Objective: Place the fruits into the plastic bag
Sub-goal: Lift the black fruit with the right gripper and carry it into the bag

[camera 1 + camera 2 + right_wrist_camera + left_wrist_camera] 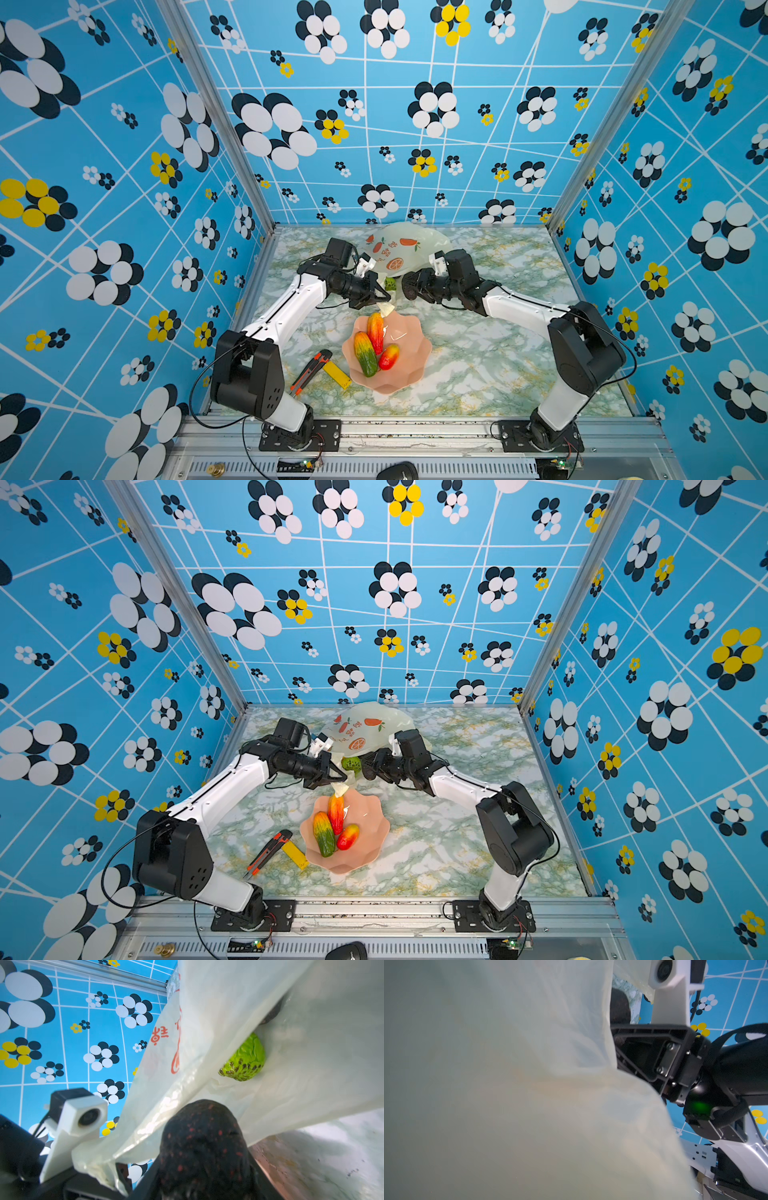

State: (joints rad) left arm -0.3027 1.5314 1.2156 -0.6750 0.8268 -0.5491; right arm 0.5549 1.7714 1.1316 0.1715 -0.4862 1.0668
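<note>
The plastic bag (409, 245) (374, 725) lies at the back of the table, its mouth towards the bowl. My left gripper (384, 297) (343, 777) is shut on the bag's lip and holds it up; the film (508, 1084) hides its jaws in the left wrist view. My right gripper (409, 287) (368, 766) (204, 1167) is shut on a black bumpy fruit (203, 1142) at the bag's mouth. Inside the bag (207, 1022) lies a green round fruit (244, 1059) (390, 284), with a dark fruit (272, 1014) behind the film. Three fruits remain in the bowl: orange-red (375, 332), green-orange (365, 353) and mango (388, 356).
The pink scalloped bowl (411, 374) (370, 854) stands in the middle of the marble table. An orange-black utility knife (309, 370) and a flat yellow block (337, 374) lie left of it. Patterned blue walls enclose the table on three sides.
</note>
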